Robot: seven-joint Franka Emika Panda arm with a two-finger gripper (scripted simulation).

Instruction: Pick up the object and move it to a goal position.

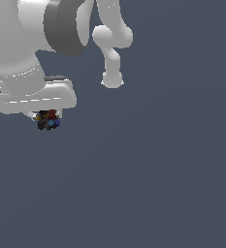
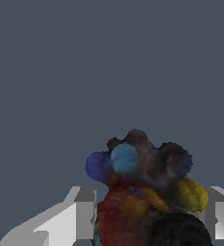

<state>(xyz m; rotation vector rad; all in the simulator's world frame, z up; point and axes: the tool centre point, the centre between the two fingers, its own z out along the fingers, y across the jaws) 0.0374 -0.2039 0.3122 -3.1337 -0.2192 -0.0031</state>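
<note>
The object [image 1: 48,120] is a tiny dark lumpy thing with red, orange, yellow and blue specks. In the exterior view it sits right under my white gripper [image 1: 47,118] at the exterior view's left, with the fingers mostly hidden behind the hand. In the wrist view the object [image 2: 142,192] fills the space between my two white fingers [image 2: 82,214], which stand on either side of it and touch it. My gripper [image 2: 149,216] is shut on the object.
The white arm links [image 1: 112,43] reach across the upper part of the exterior view. A plain dark grey-blue surface [image 1: 158,169] fills everything else.
</note>
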